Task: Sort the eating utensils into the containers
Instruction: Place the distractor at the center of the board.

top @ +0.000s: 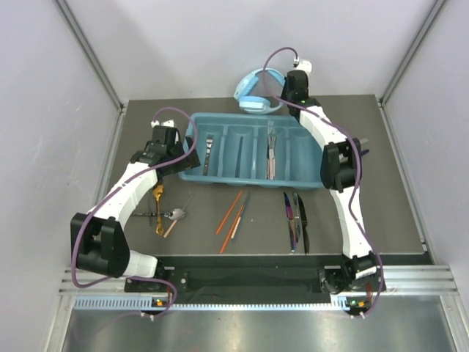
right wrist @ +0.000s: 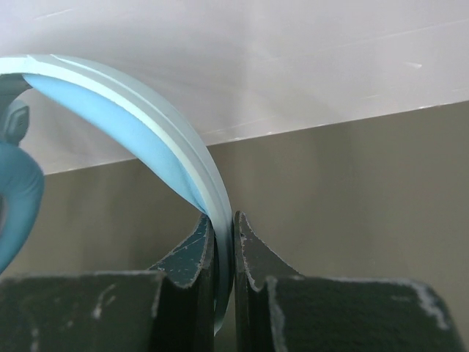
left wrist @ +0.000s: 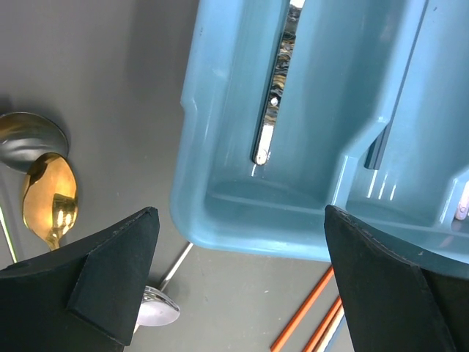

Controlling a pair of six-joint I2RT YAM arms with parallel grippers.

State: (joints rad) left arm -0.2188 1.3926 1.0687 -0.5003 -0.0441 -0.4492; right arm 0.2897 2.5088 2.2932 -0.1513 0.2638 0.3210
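- Already a silver piece (top: 207, 152), a dark chopstick (top: 239, 154) and more cutlery (top: 271, 158) lie in separate slots of the blue tray (top: 220, 180).
- Loose on the table (top: 381, 205) in front of the tray: a gold spoon (top: 159, 216), a silver spoon (top: 177, 214), orange chopsticks (top: 231, 213) and two knives (top: 295, 216).
- Left claw (left wrist: 240, 216) hangs spread wide, empty, over the tray's near left corner.
- Right claw (right wrist: 223, 257) is clenched on the band of the light blue headphones (top: 256, 95) behind the tray.
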